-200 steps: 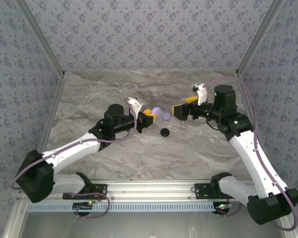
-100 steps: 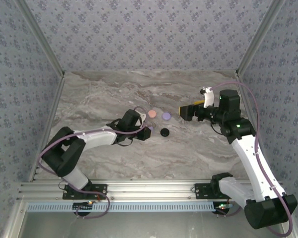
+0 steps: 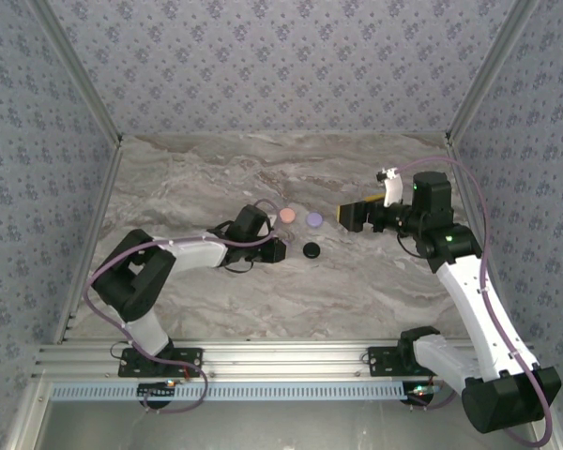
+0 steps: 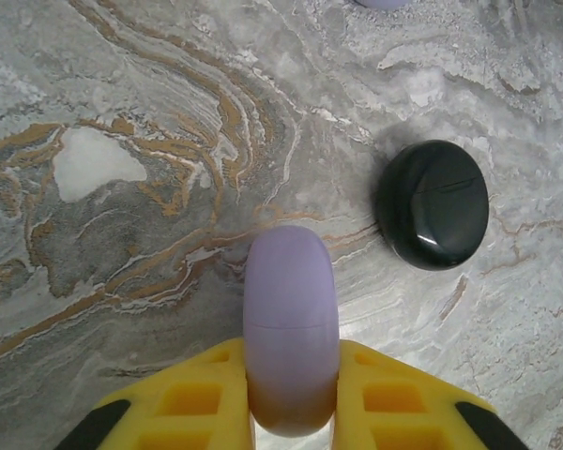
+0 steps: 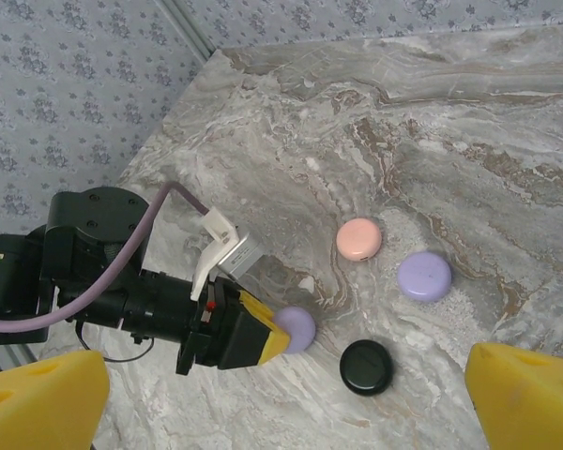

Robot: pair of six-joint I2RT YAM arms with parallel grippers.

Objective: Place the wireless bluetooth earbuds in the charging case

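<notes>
Lowered since before, left claw (image 4: 292, 370) pinches the lilac case (image 4: 290, 291) edgewise.

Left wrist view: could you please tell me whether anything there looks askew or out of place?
The lilac case is held on edge between the fingers of the left gripper, whereas the black case lies flat on the marble table. Nothing looks spilled or damaged.

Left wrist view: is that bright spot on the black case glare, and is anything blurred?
Left wrist view: yes, a small glare spot on the glossy black case; marble sharp, lilac case darker toward its near end. Right wrist view: yellow fingers in the corners look soft, the rest sharp.
</notes>
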